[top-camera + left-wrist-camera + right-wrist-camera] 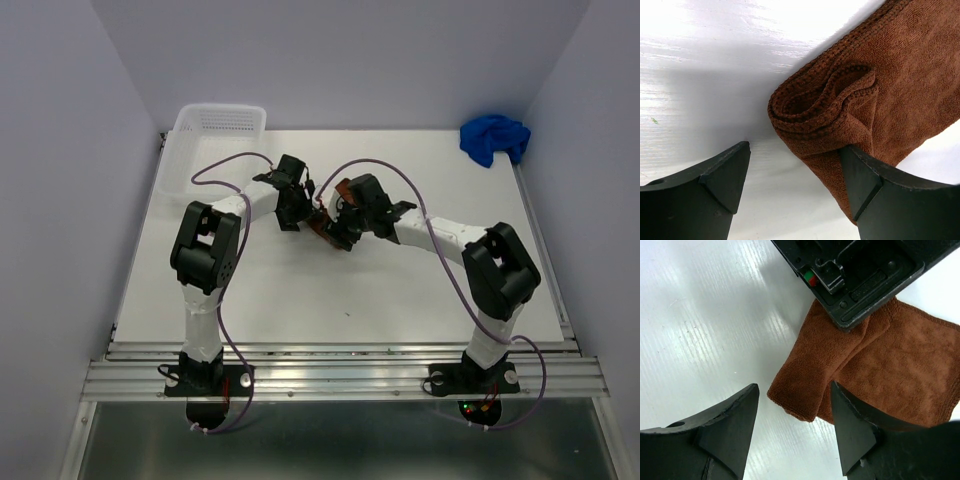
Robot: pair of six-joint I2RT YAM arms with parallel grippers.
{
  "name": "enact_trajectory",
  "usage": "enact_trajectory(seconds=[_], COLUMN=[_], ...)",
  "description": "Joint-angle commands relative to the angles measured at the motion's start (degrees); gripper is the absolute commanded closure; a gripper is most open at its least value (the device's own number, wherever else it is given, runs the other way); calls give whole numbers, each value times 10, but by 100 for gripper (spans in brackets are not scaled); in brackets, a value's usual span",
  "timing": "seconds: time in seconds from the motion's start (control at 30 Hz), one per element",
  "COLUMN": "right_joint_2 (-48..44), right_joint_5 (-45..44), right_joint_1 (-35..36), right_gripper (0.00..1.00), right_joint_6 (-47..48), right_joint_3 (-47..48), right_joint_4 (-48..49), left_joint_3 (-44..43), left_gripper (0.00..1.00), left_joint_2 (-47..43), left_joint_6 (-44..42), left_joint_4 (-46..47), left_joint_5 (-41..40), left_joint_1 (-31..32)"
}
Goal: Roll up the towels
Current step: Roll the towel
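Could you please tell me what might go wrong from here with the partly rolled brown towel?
The roll in the brown towel looks loose, and neither the left hand nor the right hand grips it, so it might unwind. The two hands crowd close together over it and could bump. The blue towel lies bunched in the far right corner and may be awkward to reach.

Right gripper (793,390) has its two black fingers spread apart, nothing pinched between them. Just past the gap the rust-brown towel (880,370) lies on the white table (705,315), its left side rolled or folded into a thicker strip. A black casing (855,270) with a tiny red-and-green bit covers the towel's far edge.
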State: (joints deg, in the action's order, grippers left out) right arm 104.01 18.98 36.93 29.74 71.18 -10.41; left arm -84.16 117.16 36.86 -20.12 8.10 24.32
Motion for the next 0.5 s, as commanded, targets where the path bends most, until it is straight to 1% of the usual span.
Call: enact_trajectory(seconds=[0.0,0.27,0.4,0.47], right_joint_2=[20,52,63,65], right_joint_5=[-10,-46,-103,-120], right_joint_1=[13,13,13,13], right_gripper=[36,36,34,35], right_joint_6=[44,120,136,137], right_joint_3=[0,-11,-25,-31], right_joint_4=[16,16,56,68], left_joint_3=[-2,-2,-4,-4], left_gripper=[17,17,17,17], left_joint_2=[17,21,21,21], left_joint_6=[-12,-8,-10,-11], left_joint_4=[-45,-52,-58,-59], left_joint_5=[-25,-19,-17,-17], left_joint_1=[1,1,1,1])
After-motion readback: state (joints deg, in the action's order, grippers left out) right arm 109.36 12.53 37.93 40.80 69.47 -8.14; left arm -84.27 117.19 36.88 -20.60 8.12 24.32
